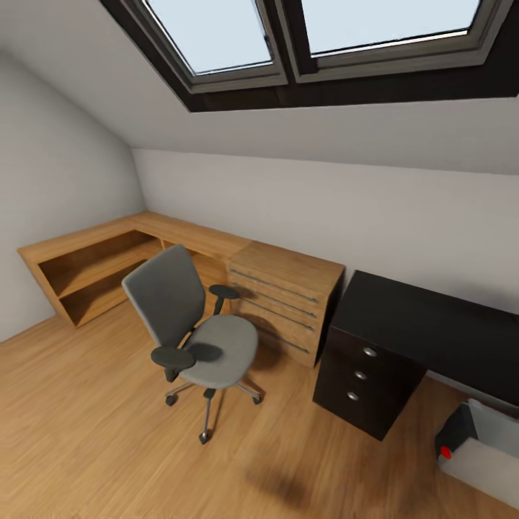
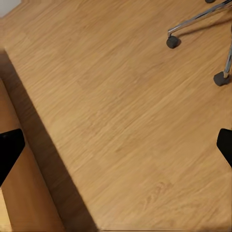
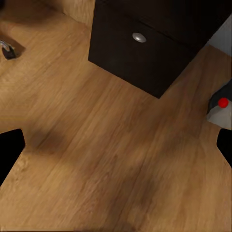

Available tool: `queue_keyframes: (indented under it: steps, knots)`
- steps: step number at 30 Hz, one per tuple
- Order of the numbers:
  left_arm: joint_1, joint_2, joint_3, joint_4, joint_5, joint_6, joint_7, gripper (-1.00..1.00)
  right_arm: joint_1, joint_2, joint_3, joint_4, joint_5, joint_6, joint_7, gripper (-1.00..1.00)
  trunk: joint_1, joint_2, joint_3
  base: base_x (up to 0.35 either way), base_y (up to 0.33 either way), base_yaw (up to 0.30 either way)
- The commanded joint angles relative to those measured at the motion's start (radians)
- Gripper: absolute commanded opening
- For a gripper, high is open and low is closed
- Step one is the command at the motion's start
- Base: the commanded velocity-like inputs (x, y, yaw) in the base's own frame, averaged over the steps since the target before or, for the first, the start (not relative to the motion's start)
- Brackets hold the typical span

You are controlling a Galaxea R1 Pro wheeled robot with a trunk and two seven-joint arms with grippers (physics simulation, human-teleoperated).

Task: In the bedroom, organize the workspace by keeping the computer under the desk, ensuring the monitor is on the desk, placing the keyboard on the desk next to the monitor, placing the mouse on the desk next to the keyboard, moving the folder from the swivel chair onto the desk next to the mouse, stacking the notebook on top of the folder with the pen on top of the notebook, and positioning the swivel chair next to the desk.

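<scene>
Above the plank floor (image 2: 121, 121), both hands — left hand (image 2: 116, 145), right hand (image 3: 116, 145) — hang spread wide, holding nothing.

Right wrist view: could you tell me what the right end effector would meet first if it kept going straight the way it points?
Most likely the bare wood floor, which lies between its fingertips. The desk's drawer unit and the computer sit off that line, though depth is hard to judge.

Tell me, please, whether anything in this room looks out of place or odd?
The computer seems tipped over on the floor beside the desk rather than upright. The swivel chair stands away from the desk, its seat bare.
</scene>
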Motion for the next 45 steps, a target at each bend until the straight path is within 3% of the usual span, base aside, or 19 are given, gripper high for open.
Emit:
queue_keyframes:
  steps: [1, 8, 15, 19, 32, 36, 39, 45]
  knots:
    - [-0.001, -0.009, -0.008, -0.001, 0.001, 0.0, 0.01, 1.0, -0.001, 0.001, 0.003, -0.065, -0.007, 0.0, -0.006, 1.0, 0.001, -0.002, -0.003, 0.0, 0.0, 0.245]
    - [-0.001, -0.052, -0.003, -0.002, 0.008, 0.023, 0.011, 1.0, -0.001, -0.001, -0.012, -0.149, -0.016, 0.017, -0.004, 1.0, 0.001, -0.002, -0.004, 0.0, 0.0, 0.268]
    - [-0.001, -0.048, 0.0, -0.037, 0.01, 0.114, 0.012, 1.0, -0.001, -0.05, -0.034, -0.13, -0.036, 0.015, 0.0, 1.0, 0.001, -0.002, -0.004, 0.0, 0.0, 0.285]
    - [-0.001, -0.047, 0.001, -0.049, 0.01, 0.129, 0.011, 1.0, -0.001, -0.062, -0.034, -0.119, -0.035, 0.014, 0.002, 1.0, 0.001, -0.002, -0.004, 0.0, 0.0, 0.286]
    - [-0.001, -0.048, -0.012, -0.055, 0.001, 0.137, 0.007, 1.0, -0.001, -0.064, -0.024, -0.112, -0.029, 0.01, 0.005, 1.0, 0.001, -0.002, -0.004, 0.0, 0.0, 0.287]
    - [-0.001, -0.048, -0.029, -0.055, 0.0, 0.135, 0.003, 1.0, -0.001, -0.065, -0.024, -0.112, -0.029, 0.009, 0.005, 1.0, 0.001, -0.002, -0.004, 0.0, 0.0, 0.287]
    - [-0.001, -0.048, -0.063, -0.055, 0.0, 0.134, 0.002, 1.0, -0.001, -0.064, -0.024, -0.112, -0.027, 0.009, 0.004, 1.0, 0.001, -0.002, -0.004, 0.0, 0.0, 0.287]
    - [-0.001, -0.048, -0.075, -0.055, 0.001, 0.136, 0.001, 1.0, -0.001, -0.063, -0.024, -0.113, -0.005, 0.007, -0.001, 1.0, 0.001, -0.002, -0.004, 0.135, 0.0, 0.287]
